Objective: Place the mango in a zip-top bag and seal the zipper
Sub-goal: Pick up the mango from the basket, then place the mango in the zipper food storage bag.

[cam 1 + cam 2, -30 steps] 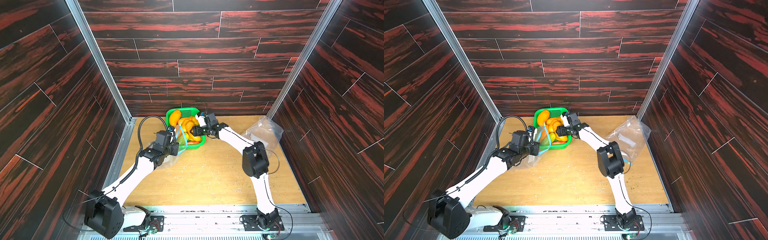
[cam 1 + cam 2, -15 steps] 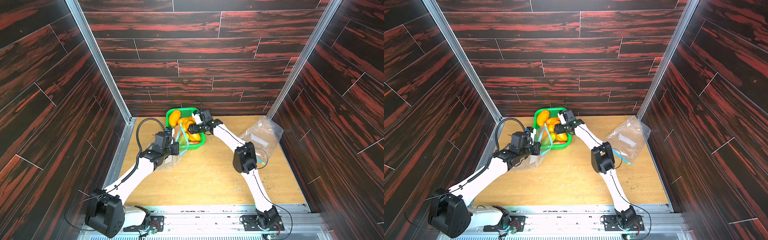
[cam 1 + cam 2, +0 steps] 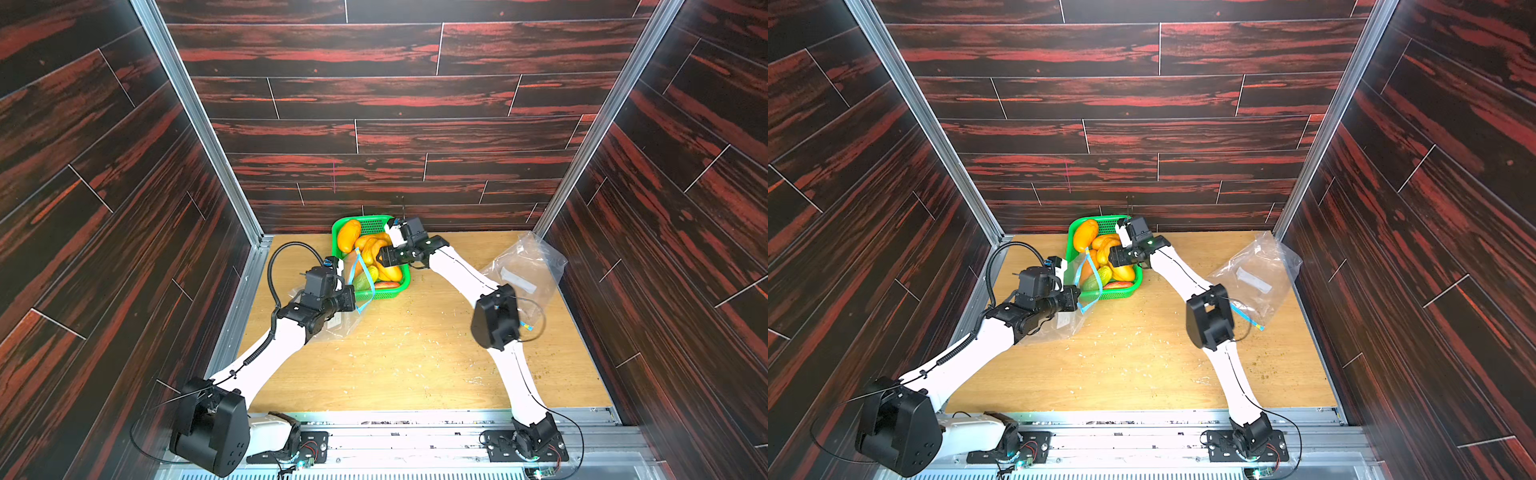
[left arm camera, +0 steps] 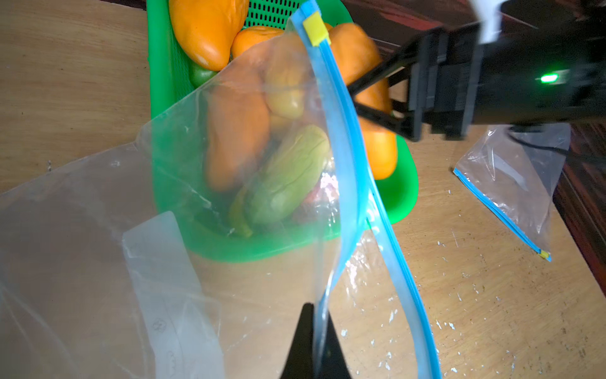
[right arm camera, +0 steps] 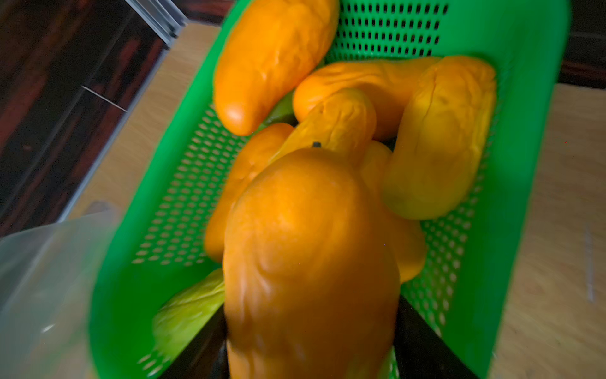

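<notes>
Dark wood-plank walls (image 3: 374, 104) streaked with red enclose a scuffed, crumb-flecked light wooden bench (image 3: 415, 365). At its far edge a green basket (image 3: 386, 294) holds orange and green fruit. Beside it, the left gripper (image 4: 316, 315) is pressed together on the blue-zippered rim of a clear zip-top bag (image 4: 98, 229), whose pale label panel (image 4: 164, 279) is unreadable. The right gripper (image 4: 356, 98) pinches an orange mango (image 5: 308, 262) in the basket

Left tool (image 4: 314, 311) clamped, right tool (image 5: 313, 308) wide
</notes>
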Motion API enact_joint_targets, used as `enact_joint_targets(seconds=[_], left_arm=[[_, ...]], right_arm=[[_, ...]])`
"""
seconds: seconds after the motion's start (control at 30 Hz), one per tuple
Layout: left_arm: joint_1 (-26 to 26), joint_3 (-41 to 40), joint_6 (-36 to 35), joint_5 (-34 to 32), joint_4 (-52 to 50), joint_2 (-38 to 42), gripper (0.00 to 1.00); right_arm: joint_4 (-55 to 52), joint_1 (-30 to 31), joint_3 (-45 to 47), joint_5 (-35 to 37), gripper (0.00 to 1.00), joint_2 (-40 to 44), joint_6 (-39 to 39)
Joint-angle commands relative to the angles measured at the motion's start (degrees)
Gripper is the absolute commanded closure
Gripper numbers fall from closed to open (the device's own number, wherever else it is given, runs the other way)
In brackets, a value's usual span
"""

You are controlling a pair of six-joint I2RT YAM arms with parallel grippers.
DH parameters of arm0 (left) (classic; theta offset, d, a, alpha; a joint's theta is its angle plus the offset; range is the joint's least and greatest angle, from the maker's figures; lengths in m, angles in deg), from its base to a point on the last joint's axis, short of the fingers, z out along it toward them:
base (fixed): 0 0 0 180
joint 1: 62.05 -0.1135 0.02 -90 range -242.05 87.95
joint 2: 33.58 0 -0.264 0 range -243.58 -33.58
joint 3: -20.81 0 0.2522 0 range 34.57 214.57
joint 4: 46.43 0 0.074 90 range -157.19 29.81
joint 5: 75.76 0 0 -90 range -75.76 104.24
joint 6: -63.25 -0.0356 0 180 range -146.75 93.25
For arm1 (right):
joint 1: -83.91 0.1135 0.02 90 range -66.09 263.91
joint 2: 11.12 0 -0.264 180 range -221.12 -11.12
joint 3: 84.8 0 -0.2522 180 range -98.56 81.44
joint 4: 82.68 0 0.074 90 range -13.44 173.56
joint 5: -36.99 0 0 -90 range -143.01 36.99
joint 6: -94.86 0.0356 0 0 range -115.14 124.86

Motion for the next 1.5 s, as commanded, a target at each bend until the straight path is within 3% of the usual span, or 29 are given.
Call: enact_joint_targets(seconds=[0.0, 0.13, 0.23, 0.4, 0.47, 0.67, 1.03, 1.27, 1.47], left_arm=[[-0.44, -0.88, 1.23, 0.84, 2.09, 2.04, 1.0], [-1.04, -1.42, 2.96, 2.6, 4.3, 2.19, 1.0], [-1.32, -1.15, 4.54, 4.29, 5.67, 1.97, 1.0], [-1.49, -0.16, 7.73, 7.48, 7.74, 2.46, 1.0], [-1.49, 0.17, 8.78, 9.18, 8.62, 2.82, 1.0], [-1.49, 1.22, 10.07, 12.13, 8.91, 3.22, 1.0], [-1.49, 1.15, 12.76, 15.81, 10.92, 4.49, 1.0], [-1.49, 0.6, 15.18, 15.46, 12.04, 6.93, 1.0], [-1.55, -0.09, 17.52, 14.09, 13.67, 8.18, 1.0]], right_arm=[[12.96, 0.45, 9.42, -1.96, 0.76, 11.5, 3.63], [39.11, 0.42, 33.89, -9.06, 0.77, 26.76, 10.11], [61.71, 0.47, 49.4, -16.42, 0.77, 34.38, 19.25], [91.24, 0.76, 61.67, -23.31, 0.77, 34.91, 31.55], [97.35, 1.0, 62.83, -24.14, 0.77, 33.48, 34.07], [104.93, 2.14, 61.96, -24.88, 0.77, 28.72, 36.29], [101.19, 3.8, 56.96, -24.36, 0.74, 21.5, 32.97], [99.94, 3.77, 57.52, -23.59, 0.39, 21.28, 31.55], [95.84, 3.64, 58.05, -23.45, 0.23, 24.14, 28.92]])
